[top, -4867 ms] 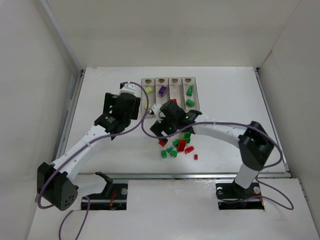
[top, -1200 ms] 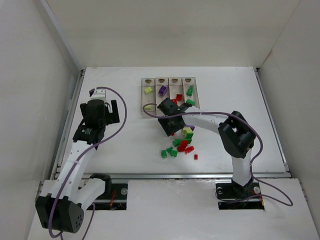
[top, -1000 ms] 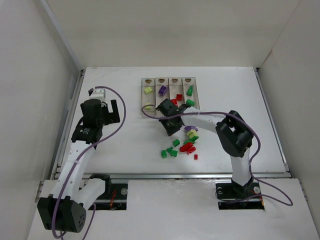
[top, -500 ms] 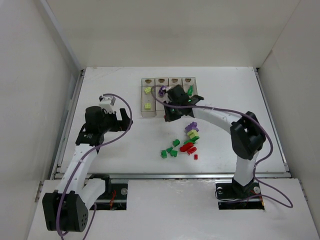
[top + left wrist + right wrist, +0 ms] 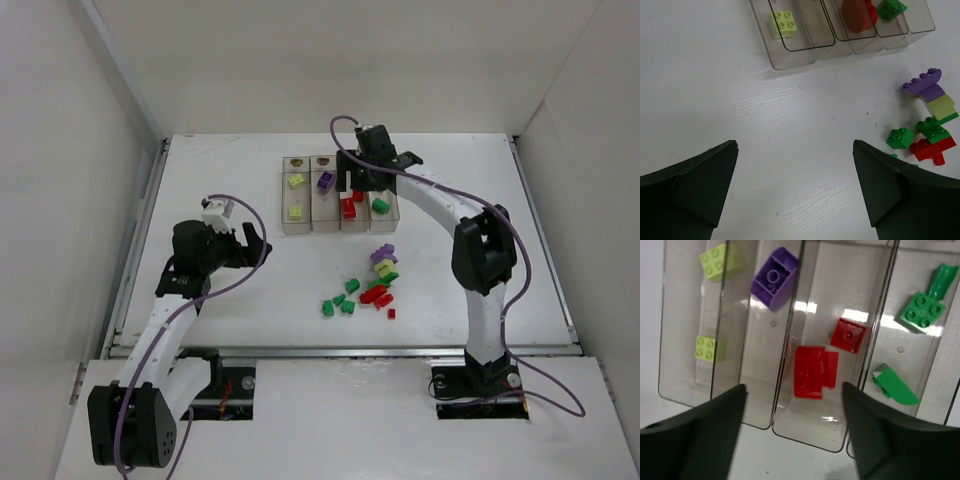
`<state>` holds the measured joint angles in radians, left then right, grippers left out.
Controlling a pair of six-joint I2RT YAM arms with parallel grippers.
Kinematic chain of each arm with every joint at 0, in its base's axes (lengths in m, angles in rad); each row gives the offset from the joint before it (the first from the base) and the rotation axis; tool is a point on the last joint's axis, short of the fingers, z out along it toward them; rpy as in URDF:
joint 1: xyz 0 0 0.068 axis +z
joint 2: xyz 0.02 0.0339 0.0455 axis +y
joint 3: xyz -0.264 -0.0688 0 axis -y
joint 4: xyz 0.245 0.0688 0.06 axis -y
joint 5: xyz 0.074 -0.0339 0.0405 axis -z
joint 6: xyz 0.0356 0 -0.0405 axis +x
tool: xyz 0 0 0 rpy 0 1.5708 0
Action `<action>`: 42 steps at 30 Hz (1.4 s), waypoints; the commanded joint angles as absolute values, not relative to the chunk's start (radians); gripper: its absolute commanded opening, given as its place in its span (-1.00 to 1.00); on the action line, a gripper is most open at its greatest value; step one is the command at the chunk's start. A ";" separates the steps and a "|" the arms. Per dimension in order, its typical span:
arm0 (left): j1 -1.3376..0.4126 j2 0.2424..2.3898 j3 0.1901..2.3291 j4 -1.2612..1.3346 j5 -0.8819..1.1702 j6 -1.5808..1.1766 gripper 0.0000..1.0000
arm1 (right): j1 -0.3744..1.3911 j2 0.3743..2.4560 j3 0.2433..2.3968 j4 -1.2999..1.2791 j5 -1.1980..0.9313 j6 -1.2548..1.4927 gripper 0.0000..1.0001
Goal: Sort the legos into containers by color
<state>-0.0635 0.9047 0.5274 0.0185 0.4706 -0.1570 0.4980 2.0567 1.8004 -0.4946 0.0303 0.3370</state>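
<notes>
The four joined clear containers [image 5: 325,215] stand at the back middle of the table. From left, they hold two yellow-green legos [image 5: 722,260], a purple one [image 5: 774,277], two red ones [image 5: 815,371] and green ones [image 5: 920,312]. My right gripper [image 5: 356,190] hovers open and empty over the containers [image 5: 760,380], its jaws [image 5: 793,388] spread around the third bin's near end. Loose legos [image 5: 370,282] lie in a pile in front of the bins: purple [image 5: 925,85], pale yellow-green [image 5: 940,105], green [image 5: 900,137], red [image 5: 932,147]. My left gripper [image 5: 258,247] is open and empty over bare table [image 5: 795,145], left of the pile.
White walls enclose the table on the left, back and right. A small red lego [image 5: 391,313] lies apart near the table's front edge. Both arm bases sit at the near edge. The right arm stretches along the right side of the pile.
My right gripper has moved from the pile back over the bins. A large red lego now lies in the third bin. My left gripper has drawn in and turned toward the middle.
</notes>
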 commanded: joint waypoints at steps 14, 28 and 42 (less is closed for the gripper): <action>-0.060 0.874 0.520 0.078 0.477 -0.169 0.97 | 0.581 1.714 1.619 -0.733 0.136 0.267 1.00; -0.060 0.874 0.502 0.110 0.506 -0.178 0.97 | 0.680 1.275 1.016 -0.887 0.002 0.607 0.63; -0.060 0.874 0.483 0.146 0.515 -0.196 0.97 | 0.742 1.370 0.980 -0.644 -0.037 0.419 0.73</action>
<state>-0.0635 0.8982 0.4896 0.0940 0.4904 -0.1856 0.7303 1.3354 0.9417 -0.7330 -0.0326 0.4953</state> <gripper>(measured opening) 0.983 0.853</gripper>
